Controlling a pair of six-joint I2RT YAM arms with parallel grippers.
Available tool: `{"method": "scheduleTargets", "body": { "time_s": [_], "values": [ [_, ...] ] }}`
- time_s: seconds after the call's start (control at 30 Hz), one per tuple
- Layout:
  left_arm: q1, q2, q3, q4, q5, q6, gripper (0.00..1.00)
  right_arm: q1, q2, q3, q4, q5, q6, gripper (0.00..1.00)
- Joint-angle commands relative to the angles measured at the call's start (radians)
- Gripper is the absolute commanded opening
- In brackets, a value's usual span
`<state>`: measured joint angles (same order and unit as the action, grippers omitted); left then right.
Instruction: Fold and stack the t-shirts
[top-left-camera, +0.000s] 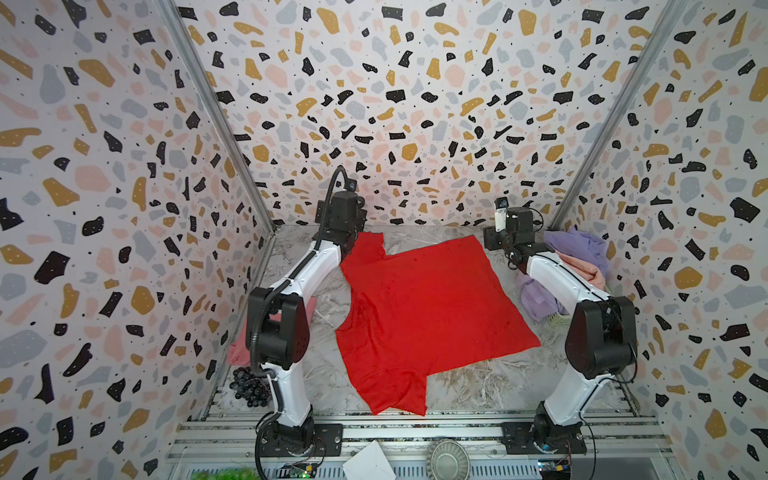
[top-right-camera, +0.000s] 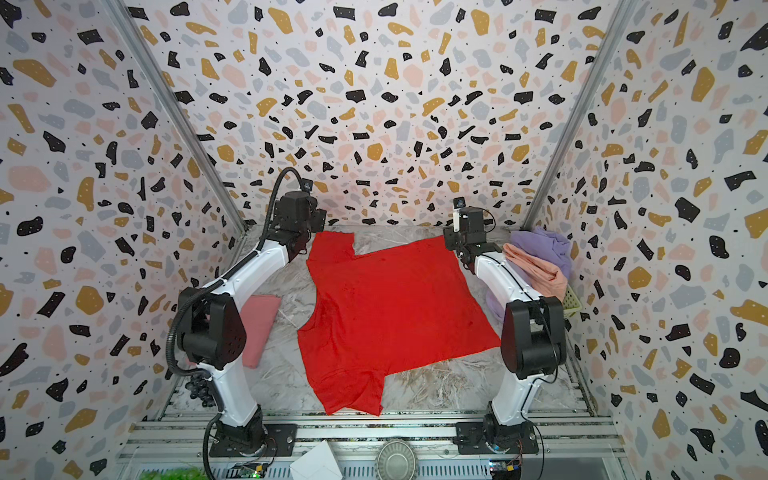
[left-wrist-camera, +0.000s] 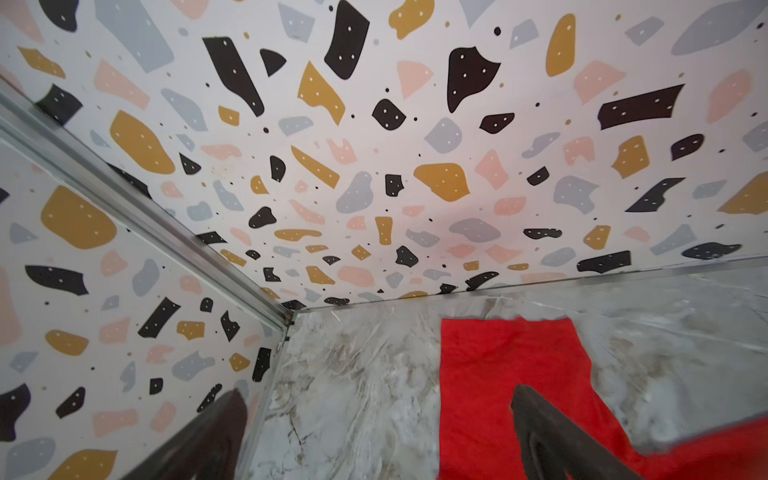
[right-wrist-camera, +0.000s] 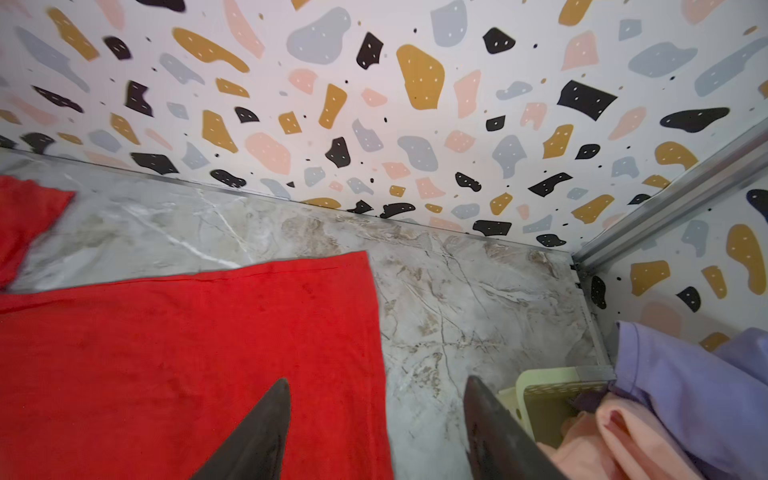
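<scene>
Red t-shirt (top-left-camera: 424, 307) lies spread flat; left gripper (left-wrist-camera: 378, 390) and right gripper (right-wrist-camera: 378, 379) at its far edge, jaws parted, empty; spreading judged done; next move: grip one side to fold.

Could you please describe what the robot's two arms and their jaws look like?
Both the left arm and right arm have glossy white links, bulky black joint housings and black bases. A ribbed black hose loops along the left arm; thin black wires trail the right. The left gripper and right gripper have dark, tapering jaws.
</scene>
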<state>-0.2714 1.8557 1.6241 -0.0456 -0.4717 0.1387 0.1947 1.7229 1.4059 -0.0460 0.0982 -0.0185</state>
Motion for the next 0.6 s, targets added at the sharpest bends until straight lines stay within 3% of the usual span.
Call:
{"method": "scheduleTargets", "body": {
  "time_s": [0.0, 0.1, 0.3, 0.57],
  "values": [
    [0.0, -0.109, -0.06, -0.025, 0.089, -0.176, 1.0, 0.005, -0.128, -0.068, 0.01, -0.109, 0.106, 0.66],
    [-0.001, -0.174, -0.173, -0.072, 0.19, -0.314, 1.0, 0.008, -0.182, -0.186, 0.044, -0.197, 0.183, 0.66],
    [-0.01, -0.33, -0.524, 0.016, 0.437, -0.545, 1.0, 0.008, -0.236, -0.39, 0.114, -0.316, 0.304, 0.66],
    [-0.055, -0.439, -0.844, 0.125, 0.552, -0.714, 1.0, 0.008, -0.17, -0.516, 0.213, -0.425, 0.377, 0.66]
  ]
}}
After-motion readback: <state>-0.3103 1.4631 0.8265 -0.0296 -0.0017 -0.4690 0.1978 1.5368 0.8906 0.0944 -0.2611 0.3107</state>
